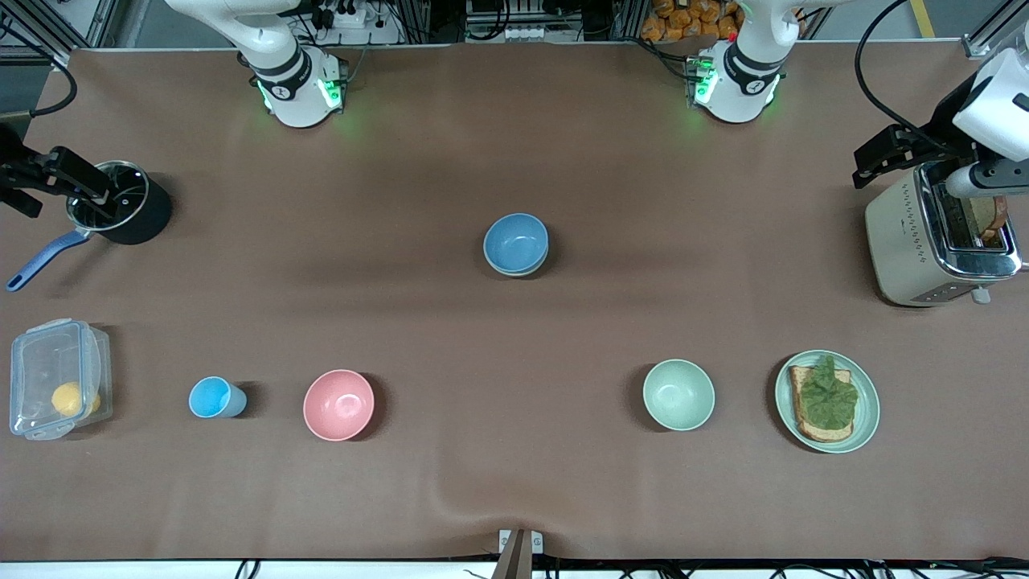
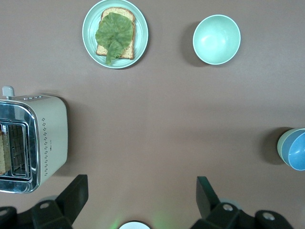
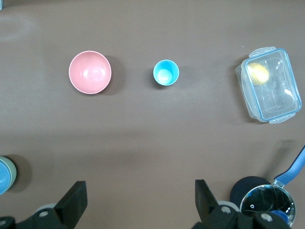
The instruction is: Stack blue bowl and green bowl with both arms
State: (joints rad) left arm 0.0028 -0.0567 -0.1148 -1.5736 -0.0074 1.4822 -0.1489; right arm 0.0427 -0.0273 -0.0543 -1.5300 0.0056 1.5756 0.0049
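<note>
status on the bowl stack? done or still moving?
Looks done: the blue bowl sits nested in the green bowl, whose rim shows under it, mid-table. Nothing in hand: the left gripper is open over the toaster end, the right gripper open over the pot end. Nothing visibly left.

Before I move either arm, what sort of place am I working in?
Likely a lab bench staged as a kitchen: a toaster with bread in it, a plate of toast with lettuce, bowls and a saucepan on a brown table, with cables and frame rails along its edge.
</note>
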